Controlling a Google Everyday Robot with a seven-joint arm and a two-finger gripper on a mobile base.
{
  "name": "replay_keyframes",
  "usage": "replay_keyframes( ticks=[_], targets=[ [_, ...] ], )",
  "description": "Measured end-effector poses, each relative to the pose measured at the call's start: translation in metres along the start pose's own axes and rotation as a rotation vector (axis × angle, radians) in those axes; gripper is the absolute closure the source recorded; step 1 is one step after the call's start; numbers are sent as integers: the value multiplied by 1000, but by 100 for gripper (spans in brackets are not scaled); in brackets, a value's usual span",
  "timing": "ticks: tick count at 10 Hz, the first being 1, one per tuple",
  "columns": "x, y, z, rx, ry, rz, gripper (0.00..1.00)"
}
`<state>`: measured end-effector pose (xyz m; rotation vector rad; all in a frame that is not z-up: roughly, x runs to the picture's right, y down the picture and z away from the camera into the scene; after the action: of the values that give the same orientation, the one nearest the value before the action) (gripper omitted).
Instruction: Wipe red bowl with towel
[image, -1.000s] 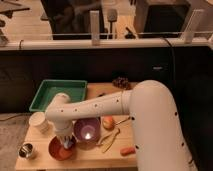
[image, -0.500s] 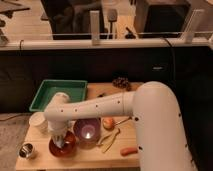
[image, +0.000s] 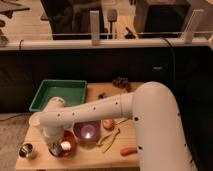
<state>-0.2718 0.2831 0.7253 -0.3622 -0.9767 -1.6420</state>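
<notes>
metal cup (image: 26, 150) far left on worktop (image: 95, 157) | hand (image: 56, 148) down inside red bowl (image: 68, 142), front-left beside cup; grip cannot be told, towel not made out | purple bowl (image: 87, 132) just right of it | step: likely wiping bowl's inside | next: sweep round inner wall with light pressure, without shoving it into purple bowl

Gripper (image: 56, 148) over red bowl (image: 71, 139), hiding its left side; arm (image: 150, 120) cropped below.
</notes>
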Motion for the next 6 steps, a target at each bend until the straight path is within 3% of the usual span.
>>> replay_keyframes(
  ticks=[3,6],
  targets=[
    [-16,13,-1,4,-33,9,100],
    [-16,11,-1,4,-34,6,100]
  ],
)
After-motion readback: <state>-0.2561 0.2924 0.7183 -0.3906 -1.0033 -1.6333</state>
